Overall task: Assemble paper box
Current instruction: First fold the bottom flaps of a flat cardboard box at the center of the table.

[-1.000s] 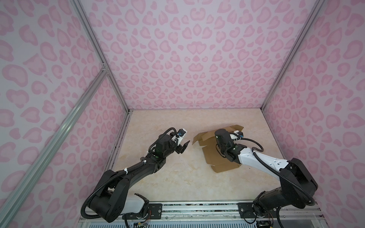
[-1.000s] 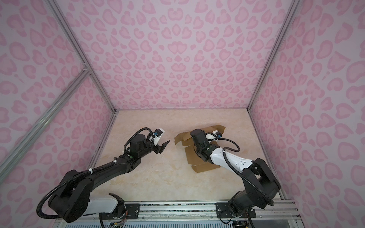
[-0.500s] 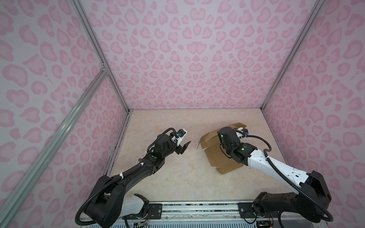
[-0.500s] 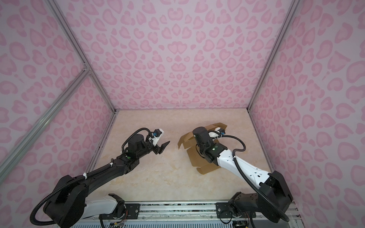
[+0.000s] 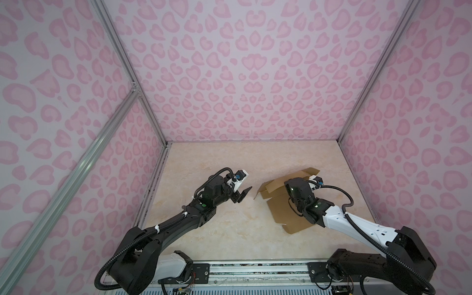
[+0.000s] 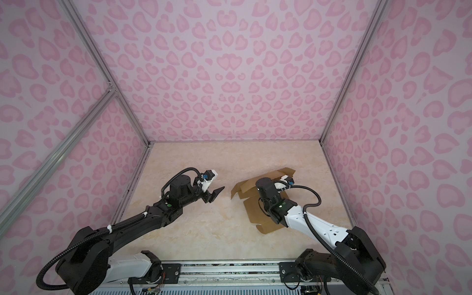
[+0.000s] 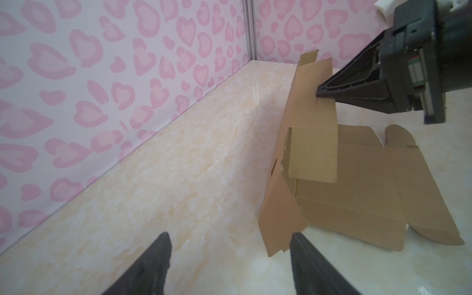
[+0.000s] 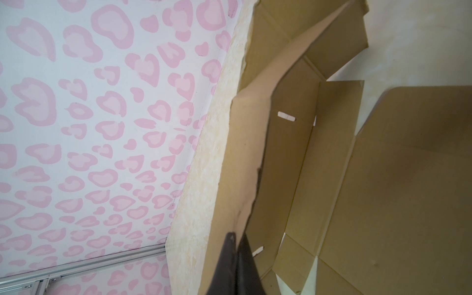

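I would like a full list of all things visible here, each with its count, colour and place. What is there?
paper box: one, brown, partly folded, on the table by the right arm
table: one, beige marbled, under everything
walls: three, pale pink with darker pink spots, around the table
frame bars: several, silver, along the walls
base rail: one, silver, near edge
left arm: one, black
right arm: one, black and white
left fingers: black, open, empty
right fingers: black, shut on a raised flap

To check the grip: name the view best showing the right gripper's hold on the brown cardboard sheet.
Left wrist view: right gripper pinches a raised flap of the brown cardboard sheet, side-on. Right wrist view shows the flap's edge running into the shut fingertips; both top views hide them.
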{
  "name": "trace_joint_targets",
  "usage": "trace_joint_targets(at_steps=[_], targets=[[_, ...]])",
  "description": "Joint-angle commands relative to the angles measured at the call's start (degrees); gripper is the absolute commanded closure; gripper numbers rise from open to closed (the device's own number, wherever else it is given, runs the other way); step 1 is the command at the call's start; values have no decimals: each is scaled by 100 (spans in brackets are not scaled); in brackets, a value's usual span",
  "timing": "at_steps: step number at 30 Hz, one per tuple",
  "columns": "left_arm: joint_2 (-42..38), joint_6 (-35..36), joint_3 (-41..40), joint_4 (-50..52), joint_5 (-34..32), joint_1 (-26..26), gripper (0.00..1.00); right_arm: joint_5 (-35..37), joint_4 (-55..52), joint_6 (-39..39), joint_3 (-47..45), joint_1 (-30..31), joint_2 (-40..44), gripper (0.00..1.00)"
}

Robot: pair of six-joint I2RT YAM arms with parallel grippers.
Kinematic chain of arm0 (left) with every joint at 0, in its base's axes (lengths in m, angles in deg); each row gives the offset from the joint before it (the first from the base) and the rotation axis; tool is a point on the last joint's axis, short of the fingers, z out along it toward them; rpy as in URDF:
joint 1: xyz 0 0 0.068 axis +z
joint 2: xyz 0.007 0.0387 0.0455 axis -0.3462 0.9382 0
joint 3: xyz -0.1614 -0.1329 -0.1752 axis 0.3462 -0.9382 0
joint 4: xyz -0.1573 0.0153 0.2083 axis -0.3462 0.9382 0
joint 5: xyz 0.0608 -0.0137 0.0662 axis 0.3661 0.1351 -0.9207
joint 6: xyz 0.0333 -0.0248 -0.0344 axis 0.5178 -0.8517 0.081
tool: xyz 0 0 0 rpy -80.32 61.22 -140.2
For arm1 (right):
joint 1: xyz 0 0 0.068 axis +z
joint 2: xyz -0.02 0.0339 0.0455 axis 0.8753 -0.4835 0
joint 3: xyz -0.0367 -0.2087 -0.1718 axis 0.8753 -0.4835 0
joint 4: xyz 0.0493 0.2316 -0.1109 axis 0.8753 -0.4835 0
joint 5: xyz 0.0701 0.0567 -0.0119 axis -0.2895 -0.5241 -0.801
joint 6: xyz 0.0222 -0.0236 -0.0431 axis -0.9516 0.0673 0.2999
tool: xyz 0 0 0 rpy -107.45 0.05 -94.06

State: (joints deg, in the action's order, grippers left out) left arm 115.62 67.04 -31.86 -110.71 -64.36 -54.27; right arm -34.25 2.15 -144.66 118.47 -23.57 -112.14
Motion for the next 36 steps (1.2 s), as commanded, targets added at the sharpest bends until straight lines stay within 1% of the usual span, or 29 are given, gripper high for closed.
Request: trace_joint_targets(at_steps=[1,5,10,14,17,21,27,36], targets=[[104,30,59,0,-17,-60,24,-169,251,-77,-147,-53,-19,100],[354,232,109,-74,-160,-16,21,-255,47,1,-17,-131,-44,100],[540,176,119,-397,-254,454,21,-349,-72,109,137,-168,-93,100],[686,338,289,-423,-308,563,20,-540,-66,172,213,-221,-168,100],[899,358,402,-429,-133,505,20,-665,-55,202,239,-277,-195,100],[1278,692,487,-379,-192,272,20,-715,-130,268,271,-332,-158,100],[1677,816,700,-389,-172,49,19,-807,-187,316,315,-345,-150,100],[1959,748,746,-580,-76,-160,18,-891,-152,324,305,-376,-221,100]])
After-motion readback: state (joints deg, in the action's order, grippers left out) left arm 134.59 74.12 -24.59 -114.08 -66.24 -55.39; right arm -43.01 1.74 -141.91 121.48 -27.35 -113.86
